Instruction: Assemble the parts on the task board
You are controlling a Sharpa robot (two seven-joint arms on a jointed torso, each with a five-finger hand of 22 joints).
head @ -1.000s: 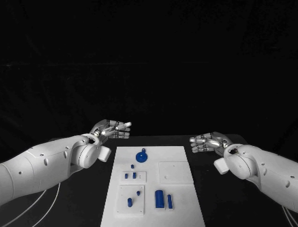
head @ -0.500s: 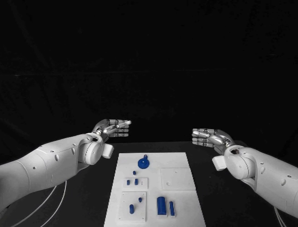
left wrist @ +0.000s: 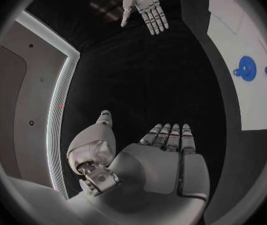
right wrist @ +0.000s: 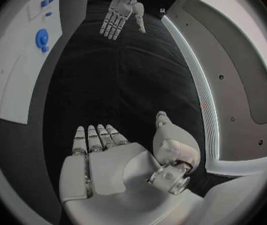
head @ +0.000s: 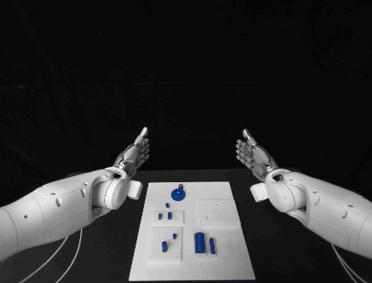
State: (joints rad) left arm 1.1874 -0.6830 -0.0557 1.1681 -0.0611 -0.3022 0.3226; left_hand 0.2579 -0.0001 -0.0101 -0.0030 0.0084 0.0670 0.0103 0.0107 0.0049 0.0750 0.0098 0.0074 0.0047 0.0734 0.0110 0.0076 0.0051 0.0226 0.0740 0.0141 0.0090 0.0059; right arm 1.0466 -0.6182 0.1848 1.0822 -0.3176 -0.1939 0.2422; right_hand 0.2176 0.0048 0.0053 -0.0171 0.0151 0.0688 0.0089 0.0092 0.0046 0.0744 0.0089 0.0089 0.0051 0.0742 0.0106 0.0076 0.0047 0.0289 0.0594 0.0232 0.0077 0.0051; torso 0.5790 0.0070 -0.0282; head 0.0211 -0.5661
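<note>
- The black bench (head: 270,259) lies under the scene, its bare dark surface showing along both sides.
- A black backdrop (head: 186,71) rises behind the bench.

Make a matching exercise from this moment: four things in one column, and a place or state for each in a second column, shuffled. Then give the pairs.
Things
1. left hand
2. right hand
3. round blue part
4. task board

Places or states
A. lies at the board's far end
B. white plate in the middle of the table
C. open, raised above the table on the board's right
D. open, raised above the table on the board's left

Pairs: 1-D, 2-C, 3-A, 4-B
</note>
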